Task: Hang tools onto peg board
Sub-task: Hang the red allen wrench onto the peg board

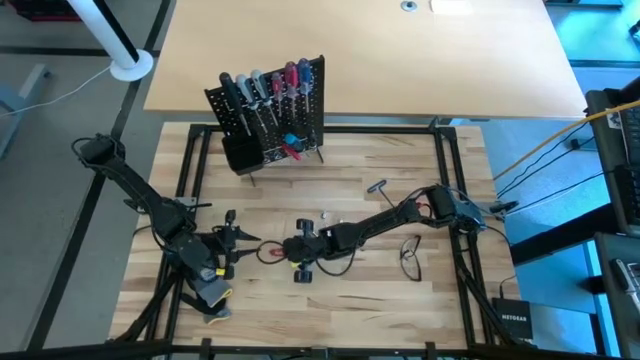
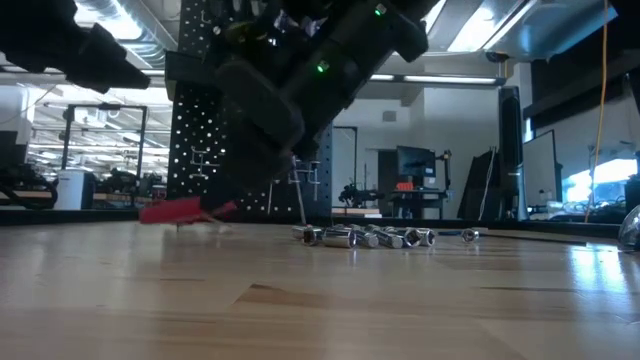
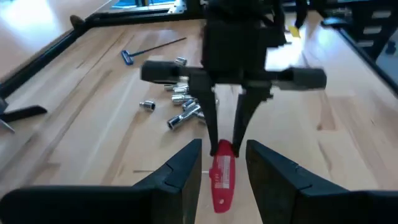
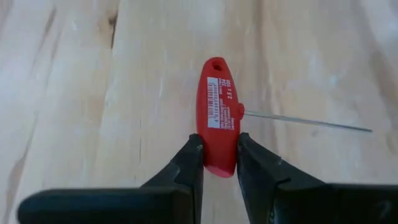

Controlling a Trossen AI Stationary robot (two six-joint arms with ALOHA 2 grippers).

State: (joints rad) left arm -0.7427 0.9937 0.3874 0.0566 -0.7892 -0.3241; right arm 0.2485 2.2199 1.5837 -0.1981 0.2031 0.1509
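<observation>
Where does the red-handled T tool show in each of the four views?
High view: red-handled T tool lies between both grippers, lower centre.
Low view: red shape just above the table, left of centre.
Left wrist view: bottom centre.
Right wrist view: centre, right gripper shut on it.
Shared landmark: silver sockets nearby.
</observation>
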